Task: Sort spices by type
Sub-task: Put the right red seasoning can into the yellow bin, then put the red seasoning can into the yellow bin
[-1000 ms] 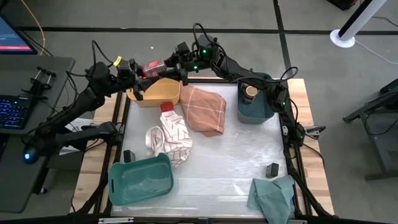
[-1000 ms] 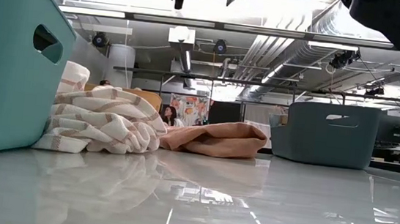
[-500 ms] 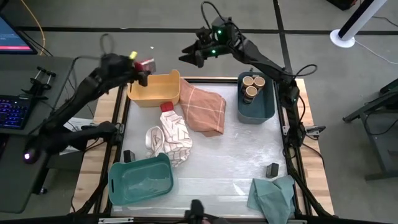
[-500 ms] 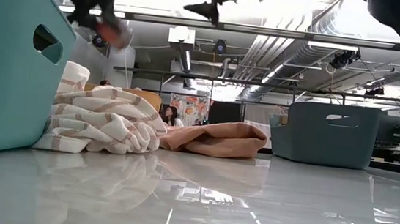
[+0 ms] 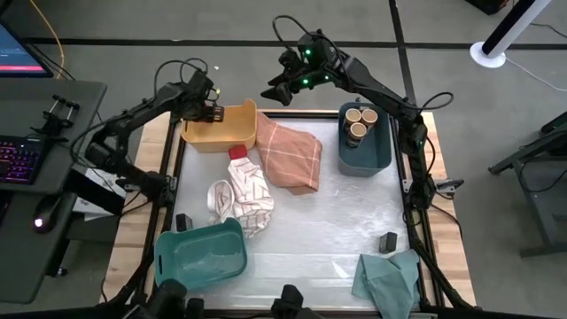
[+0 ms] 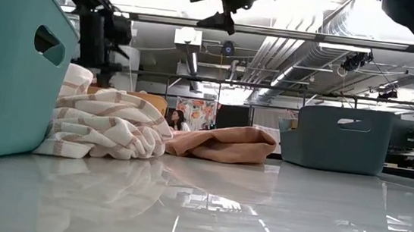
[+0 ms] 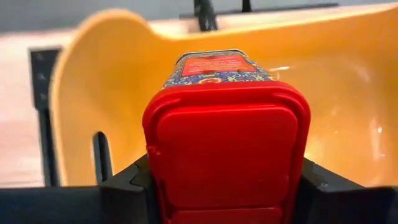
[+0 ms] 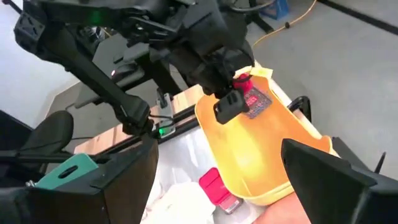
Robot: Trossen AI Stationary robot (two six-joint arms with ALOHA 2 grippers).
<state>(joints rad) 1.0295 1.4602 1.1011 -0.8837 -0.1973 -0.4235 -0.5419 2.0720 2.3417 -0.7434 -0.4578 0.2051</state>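
My left gripper (image 5: 209, 112) is shut on a red-topped boxy spice container (image 7: 227, 130) above the yellow bin (image 5: 226, 133) at the table's far left; it also shows in the low view (image 6: 104, 41). My right gripper (image 5: 273, 91) is open and empty, high above the far edge. Another red-topped box (image 5: 237, 152) lies on the striped cloth (image 5: 244, 197). Three tan-topped jars (image 5: 359, 120) stand in the blue-grey bin (image 5: 365, 152). One black block (image 5: 183, 221) lies at the left edge, another (image 5: 387, 241) at the near right. My left gripper pinches the spice box between its two fingers (image 7: 127, 186), one on each side of the red cap end (image 7: 163, 180). The fingers slant down from the table's left. The box lies along them, its label end (image 7: 217, 62) pointing into the yellow bin, lifted clear.
An orange cloth (image 5: 291, 155) lies between the yellow and blue-grey bins. A teal bin (image 5: 202, 255) stands at the near left, and a green cloth (image 5: 390, 279) lies at the near right. The middle and right of the table top (image 5: 337, 221) are bare.
Both grippers met at the red-topped box above the far edge. My right gripper has drawn away toward the table's right and no longer has it. My left gripper has carried the box down over the yellow bin and tipped it to point downward.
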